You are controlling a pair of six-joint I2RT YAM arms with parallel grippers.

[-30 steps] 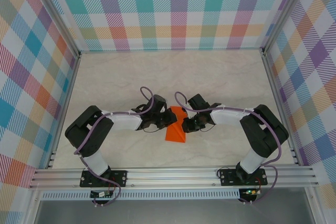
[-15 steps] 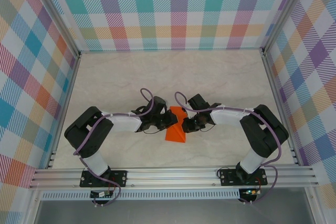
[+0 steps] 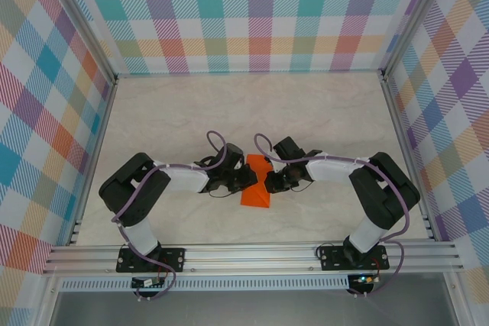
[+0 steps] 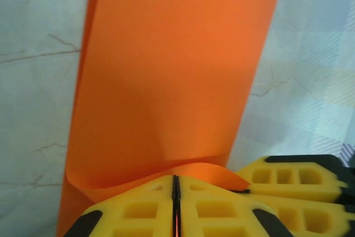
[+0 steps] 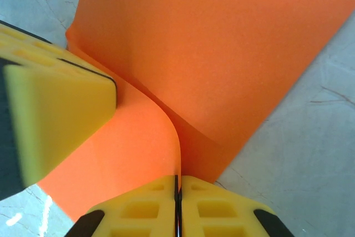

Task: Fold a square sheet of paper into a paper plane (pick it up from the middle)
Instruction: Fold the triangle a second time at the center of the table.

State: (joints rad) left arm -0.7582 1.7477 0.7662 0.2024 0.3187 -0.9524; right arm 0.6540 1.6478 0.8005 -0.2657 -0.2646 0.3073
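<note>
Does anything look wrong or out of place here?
Nothing torn or spilled. The orange paper isn't flat: it curls up where the right gripper pinches it, while the left gripper, shut, presses on the fold, which looks like folding in progress, not a fault.

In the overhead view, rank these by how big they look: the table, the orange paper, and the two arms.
1. Table.
2. Left arm and right arm: they look alike, so no ranking between them.
3. Paper, partly covered.
</note>
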